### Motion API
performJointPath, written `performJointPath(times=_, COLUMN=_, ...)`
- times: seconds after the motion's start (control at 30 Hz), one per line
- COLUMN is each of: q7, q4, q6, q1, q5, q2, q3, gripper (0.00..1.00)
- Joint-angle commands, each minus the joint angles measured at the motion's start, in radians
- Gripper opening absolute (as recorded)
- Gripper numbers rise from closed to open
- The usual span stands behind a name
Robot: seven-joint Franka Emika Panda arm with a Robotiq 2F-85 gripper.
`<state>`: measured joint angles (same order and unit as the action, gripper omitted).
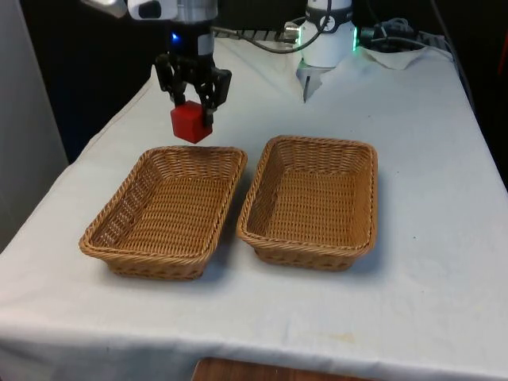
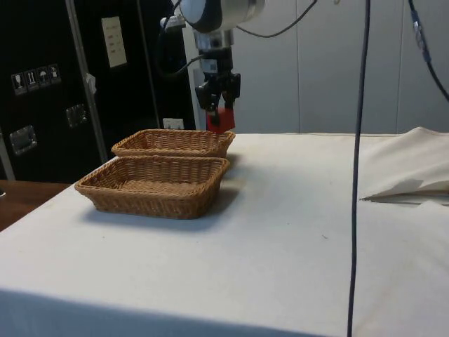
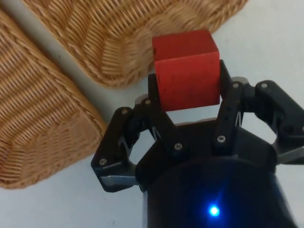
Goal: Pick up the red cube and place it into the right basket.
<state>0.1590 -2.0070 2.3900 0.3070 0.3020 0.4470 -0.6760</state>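
My gripper (image 1: pixel 192 109) is shut on the red cube (image 1: pixel 191 121) and holds it in the air, above the far rim of the basket on the front view's left (image 1: pixel 127 208). The basket on the front view's right (image 1: pixel 361 190) sits beside it and holds nothing. From the side, the gripper (image 2: pixel 218 105) hangs with the red cube (image 2: pixel 220 119) just over the farther basket (image 2: pixel 175 142), behind the nearer basket (image 2: pixel 151 188). At the wrist, the red cube (image 3: pixel 186 71) is squeezed between both black fingers (image 3: pixel 159 102), with wicker rims below.
Both wicker baskets lie side by side mid-table with a narrow gap between them. The robot's base (image 1: pixel 328 36) and cables (image 1: pixel 397 40) stand at the far end. A wooden edge (image 1: pixel 262 371) shows at the near table edge. A dark cable (image 2: pixel 359 168) hangs down in the side view.
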Motion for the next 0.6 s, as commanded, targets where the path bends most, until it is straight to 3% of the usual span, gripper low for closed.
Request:
performJointPath(times=0.0, q7=0.013, q4=0.008, q6=0.012, q1=-0.009, q5=0.025, q2=0.008, q3=0.012, gripper=0.05)
performJointPath(times=0.03, q7=0.007, q4=0.007, q6=0.008, q1=0.0, q5=0.018, q2=0.012, q3=0.001, gripper=0.05)
performJointPath(times=0.07, q7=0.02, q4=0.015, q6=0.02, q1=-0.009, q5=0.041, q2=0.019, q3=0.013, gripper=0.05)
performJointPath(times=0.27, q7=0.048, q4=0.05, q6=0.051, q1=-0.014, q5=0.102, q2=0.065, q3=0.016, gripper=0.05)
performJointPath(times=0.3, q7=0.037, q4=0.045, q6=0.044, q1=-0.001, q5=0.088, q2=0.065, q3=0.002, gripper=0.05)
performJointPath(times=0.33, q7=0.053, q4=0.056, q6=0.054, q1=-0.015, q5=0.112, q2=0.074, q3=0.016, gripper=0.05)
performJointPath(times=0.57, q7=0.087, q4=0.135, q6=0.063, q1=-0.024, q5=0.195, q2=0.162, q3=0.018, gripper=0.05)
